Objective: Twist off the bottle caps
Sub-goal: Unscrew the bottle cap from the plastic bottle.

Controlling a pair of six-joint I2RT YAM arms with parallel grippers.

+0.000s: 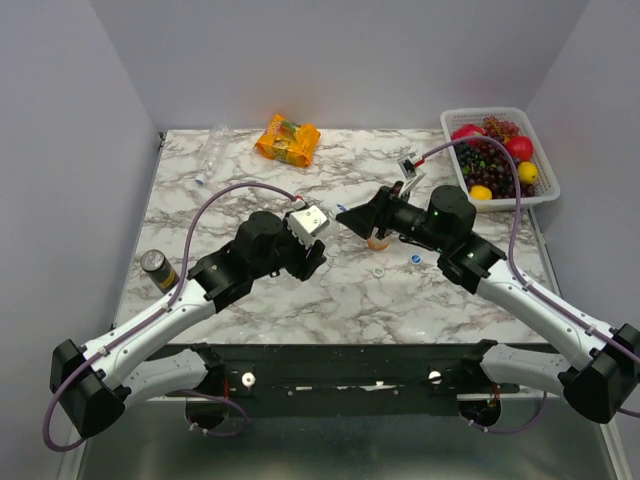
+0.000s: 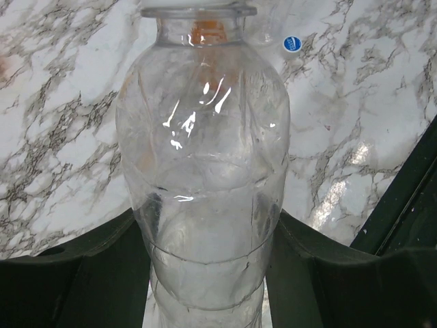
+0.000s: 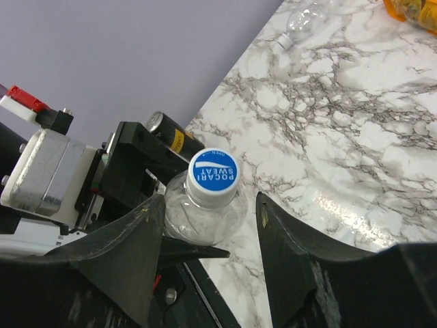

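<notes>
- left gripper [image 2: 208, 273] is clamped on the clear bottle [image 2: 205, 150], one finger on each side of its lower body, both touching
- that bottle sits around the middle of the table [image 1: 250, 170], a touch toward 9 o'clock, with its top pointing at the right arm
- its blue cap [image 3: 212, 176] is on the neck, "POCARI SWEAT" printed on top
- right gripper [image 3: 210, 205] has its fingers apart, one at 9 and one at 3 o'clock of the cap; there's a visible gap on the 3 o'clock side, and nothing looks pinched
- two caps lie loose on the marble at roughly 4 o'clock of the grippers: a loose blue cap [image 1: 415, 259] and a white cap [image 1: 378, 269], near each other but not touching
- far bottle [image 1: 210, 150], also clear, lies on its side up in the 11 o'clock corner, well away from both arms
- orange packet [image 1: 287, 138] sits at about 12 o'clock by the back wall
- white basket [image 1: 452, 122] of fruit is at 2 o'clock, by the right edge
- dark can [image 1: 157, 268] stands at 9 o'clock near the left edge, just beside the left arm
</notes>
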